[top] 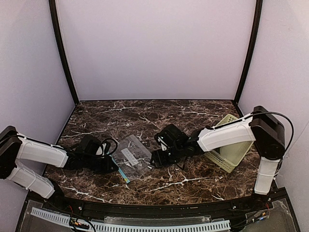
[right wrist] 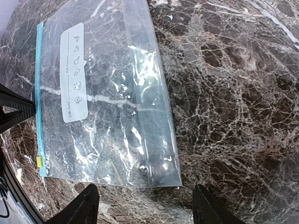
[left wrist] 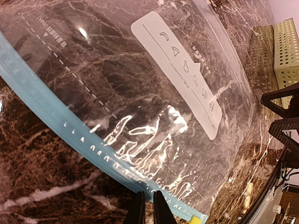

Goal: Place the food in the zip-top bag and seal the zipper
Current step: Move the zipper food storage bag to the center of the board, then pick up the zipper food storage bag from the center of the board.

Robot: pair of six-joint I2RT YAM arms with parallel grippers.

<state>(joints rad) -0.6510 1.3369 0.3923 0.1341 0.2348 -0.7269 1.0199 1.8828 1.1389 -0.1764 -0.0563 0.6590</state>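
Lab-style test booth: plain lilac panel walls [top: 154, 48], black corner posts [top: 63, 53], marble-pattern tabletop [top: 193, 179].

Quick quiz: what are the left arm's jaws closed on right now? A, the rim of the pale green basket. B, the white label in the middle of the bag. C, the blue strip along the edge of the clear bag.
C: in the left wrist view the left jaws meet on the blue strip at the bag's edge, well clear of the label and the basket.
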